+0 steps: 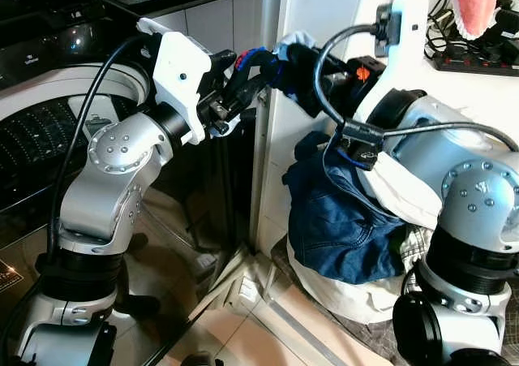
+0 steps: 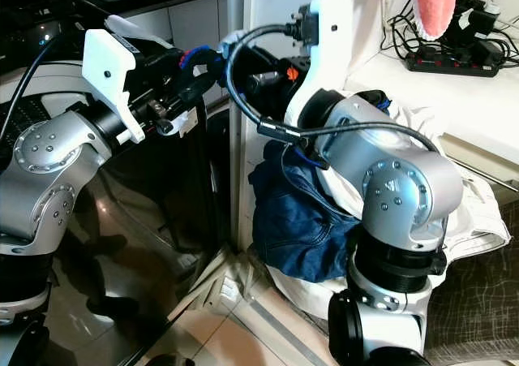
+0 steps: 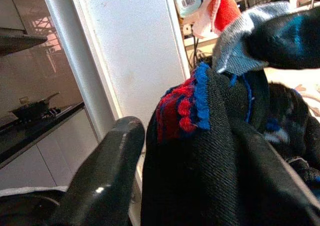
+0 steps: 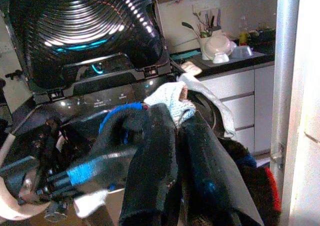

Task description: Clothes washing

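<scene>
Closest to us, our two silver arms met chest-high, the dark sock (image 1: 280, 66) strung level between them, its long axis running left to right. We judged the washing machine (image 1: 49, 106) lay leftward; the sock could slip and drop to the floor. Only the right gripper (image 1: 312, 74) had its jaws closed on it; the left gripper's were open around it.

Dark garment (image 1: 280, 66) between both sets of fingertips, left gripper (image 1: 240, 80) jaws open around it & right gripper (image 1: 302, 74) jaws closed on it; washer drum (image 1: 32, 139) cut off at left edge; pink cloth (image 1: 474, 1) cropped at top; jeans (image 1: 340, 220) partly behind right arm
</scene>
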Motion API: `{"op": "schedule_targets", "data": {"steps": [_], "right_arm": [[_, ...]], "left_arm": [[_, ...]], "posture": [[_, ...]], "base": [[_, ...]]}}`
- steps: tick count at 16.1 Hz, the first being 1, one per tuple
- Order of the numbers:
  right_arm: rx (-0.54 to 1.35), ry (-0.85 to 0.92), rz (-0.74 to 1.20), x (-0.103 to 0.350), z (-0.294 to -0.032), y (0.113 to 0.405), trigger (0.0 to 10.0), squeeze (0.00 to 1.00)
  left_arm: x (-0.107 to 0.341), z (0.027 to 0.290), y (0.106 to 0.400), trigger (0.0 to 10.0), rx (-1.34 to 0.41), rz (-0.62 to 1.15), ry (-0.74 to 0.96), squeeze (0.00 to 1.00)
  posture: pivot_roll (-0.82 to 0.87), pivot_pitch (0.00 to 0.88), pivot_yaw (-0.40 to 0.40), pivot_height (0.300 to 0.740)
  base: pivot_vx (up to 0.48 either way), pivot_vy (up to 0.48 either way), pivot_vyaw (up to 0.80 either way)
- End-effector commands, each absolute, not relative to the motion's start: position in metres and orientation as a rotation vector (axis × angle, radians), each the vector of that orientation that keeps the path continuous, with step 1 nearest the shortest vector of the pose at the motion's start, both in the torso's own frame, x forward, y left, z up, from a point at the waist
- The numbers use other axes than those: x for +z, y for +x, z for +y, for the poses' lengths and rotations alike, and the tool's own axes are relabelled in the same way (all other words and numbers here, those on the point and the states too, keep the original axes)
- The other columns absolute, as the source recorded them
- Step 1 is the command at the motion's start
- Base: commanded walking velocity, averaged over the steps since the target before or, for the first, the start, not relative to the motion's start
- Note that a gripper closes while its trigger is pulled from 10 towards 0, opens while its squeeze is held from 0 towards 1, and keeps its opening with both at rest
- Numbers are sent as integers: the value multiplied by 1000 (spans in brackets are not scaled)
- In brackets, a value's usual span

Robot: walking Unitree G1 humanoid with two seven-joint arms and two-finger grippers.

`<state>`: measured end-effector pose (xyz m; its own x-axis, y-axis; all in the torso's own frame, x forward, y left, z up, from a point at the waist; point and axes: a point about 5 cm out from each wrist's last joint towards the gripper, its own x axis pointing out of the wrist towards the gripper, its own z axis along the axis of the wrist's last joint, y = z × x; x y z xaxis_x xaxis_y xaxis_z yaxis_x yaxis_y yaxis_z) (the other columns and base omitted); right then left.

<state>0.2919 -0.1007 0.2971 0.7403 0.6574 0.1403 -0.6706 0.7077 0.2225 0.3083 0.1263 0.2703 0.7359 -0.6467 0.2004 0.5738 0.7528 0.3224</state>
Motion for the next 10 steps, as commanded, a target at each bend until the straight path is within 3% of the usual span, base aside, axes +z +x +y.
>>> {"op": "schedule_targets", "data": {"steps": [1, 10], "right_arm": [[752, 258, -63, 300, -100, 288, 0, 0], [733, 248, -57, 298, -101, 289, 0, 0]], "left_arm": [[269, 129, 309, 0, -670, -294, 243, 0], [269, 136, 315, 0, -613, -291, 241, 0]], "posture": [[21, 0, -24, 740], [11, 0, -24, 740]], "base": [[0, 0, 0], [0, 0, 0]]}}
